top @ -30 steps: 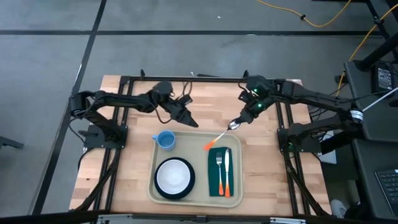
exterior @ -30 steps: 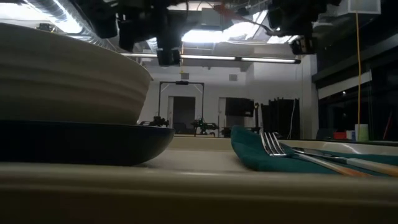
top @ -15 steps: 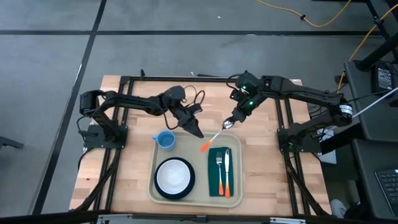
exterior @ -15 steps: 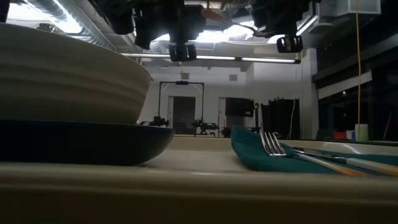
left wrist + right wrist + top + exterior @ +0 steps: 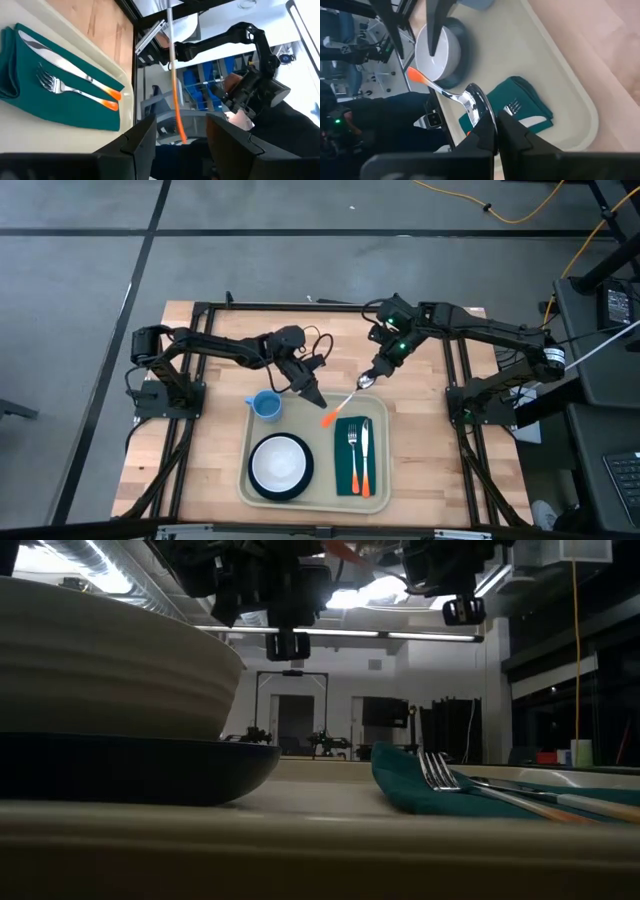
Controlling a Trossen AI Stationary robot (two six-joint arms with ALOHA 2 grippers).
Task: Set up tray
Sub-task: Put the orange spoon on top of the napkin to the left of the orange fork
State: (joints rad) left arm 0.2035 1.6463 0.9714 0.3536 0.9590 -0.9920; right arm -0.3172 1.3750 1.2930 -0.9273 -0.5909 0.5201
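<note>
My right pincer (image 5: 372,376) hung above the far edge of the large cream rectangular plastic tray (image 5: 372,492), its two dark fingers pressed together on the bowl end of a metal spoon with an orange-tipped handle (image 5: 345,401). The spoon reached out roughly level from it over the tray, its orange tip clear of the tray floor. In my right wrist view the spoon's bowl (image 5: 476,101) sat pinched just ahead of my fingers.

My left pincer (image 5: 310,391) pointed toward that same spoon from the other side, over the tray's far rim. Its fingers stood spread, and my left wrist view showed the orange handle (image 5: 176,107) in the gap between them, touching neither finger that I could see.

The tray lay on the light wooden slatted tabletop (image 5: 210,440), near the front, between my two arms. On it sat a small blue cup (image 5: 266,405) in the far left corner, just beside my left pincer. A white round bowl on a dark plate (image 5: 281,465) took the near left part. On the right lay a dark green folded napkin (image 5: 359,457), carrying a metal fork (image 5: 352,450) and a metal knife (image 5: 365,452), side by side, both with orange handle ends toward the front.

I could read no writing, brand or label on any of these things.
</note>
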